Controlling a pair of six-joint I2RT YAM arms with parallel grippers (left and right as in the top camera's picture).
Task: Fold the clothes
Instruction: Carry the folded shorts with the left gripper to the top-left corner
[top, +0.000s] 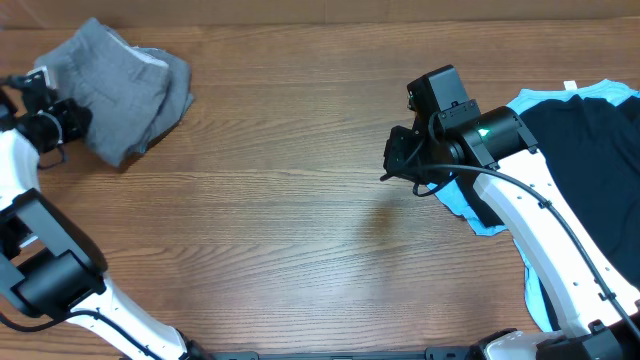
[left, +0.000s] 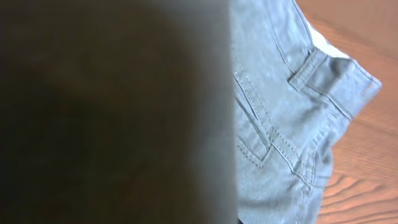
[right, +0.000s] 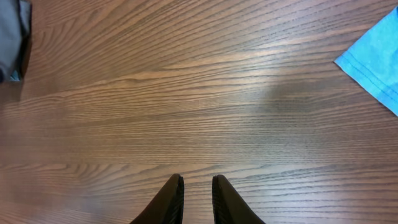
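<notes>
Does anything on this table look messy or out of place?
Yes. The plain grey cotton shorts lie folded at the far-left corner of the wooden table, not spread flat. On the right, a black shirt lies piled over a light-blue shirt.

Right gripper (right: 198, 182) narrowly apart over table (right: 186, 93); blue cloth (right: 376, 59) at right.

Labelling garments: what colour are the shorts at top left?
The shorts are plain grey; left wrist view shows it best.

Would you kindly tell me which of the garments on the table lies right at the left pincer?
The grey shorts, folded at the far left beside the left pincer; the black shirt and light-blue shirt lie at the right edge.
</notes>
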